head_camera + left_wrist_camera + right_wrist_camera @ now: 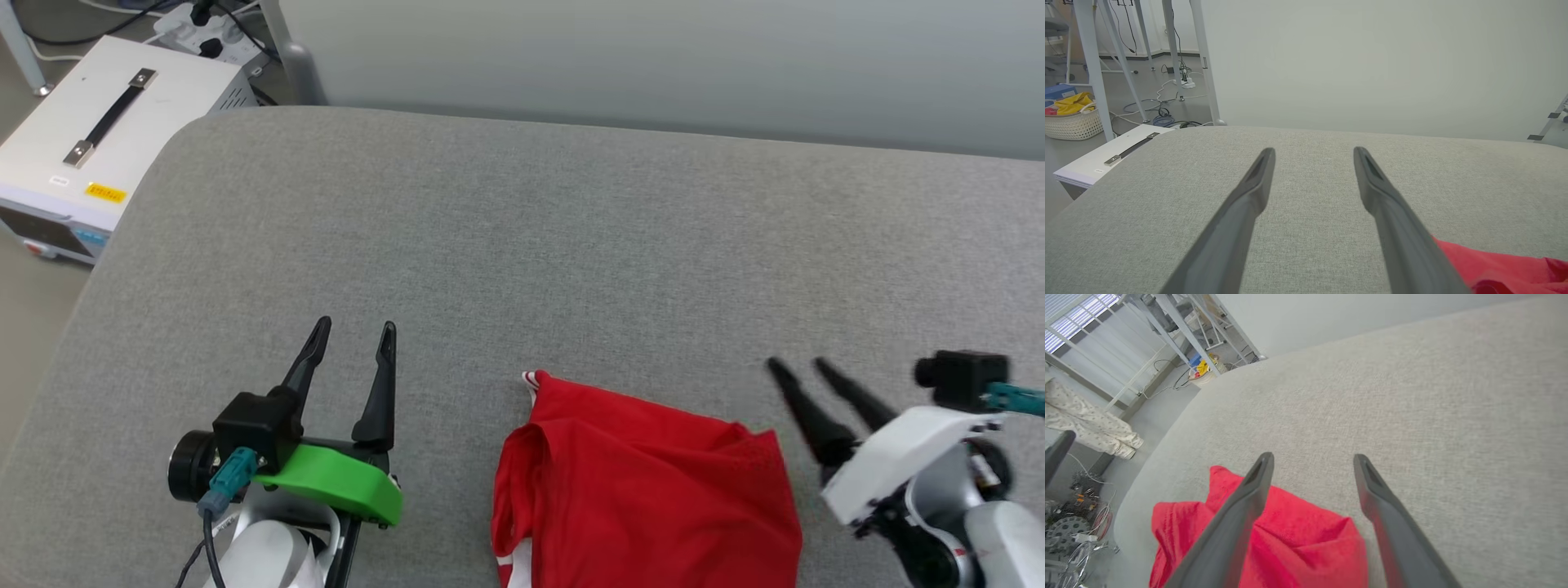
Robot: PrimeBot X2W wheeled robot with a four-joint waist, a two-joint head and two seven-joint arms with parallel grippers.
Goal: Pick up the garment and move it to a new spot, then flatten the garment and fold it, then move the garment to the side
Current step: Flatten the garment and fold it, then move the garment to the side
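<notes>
Head: garment bunched at near edge of grey pad, between left gripper and right gripper, both spread, empty; left wrist: fingers apart over bare pad, garment lower right; right wrist: fingers apart over garment's edge, gripping nothing.

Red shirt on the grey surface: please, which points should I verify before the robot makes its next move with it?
1. Red shirt lies folded on the grey surface: ok.
2. Left gripper open and empty: ok.
3. Right gripper open and empty: ok.
4. Bare surface to the shirt's left for moving it aside: ok.
5. Shirt's near edge fully on the surface: cannot tell, the head view cuts it off.
</notes>
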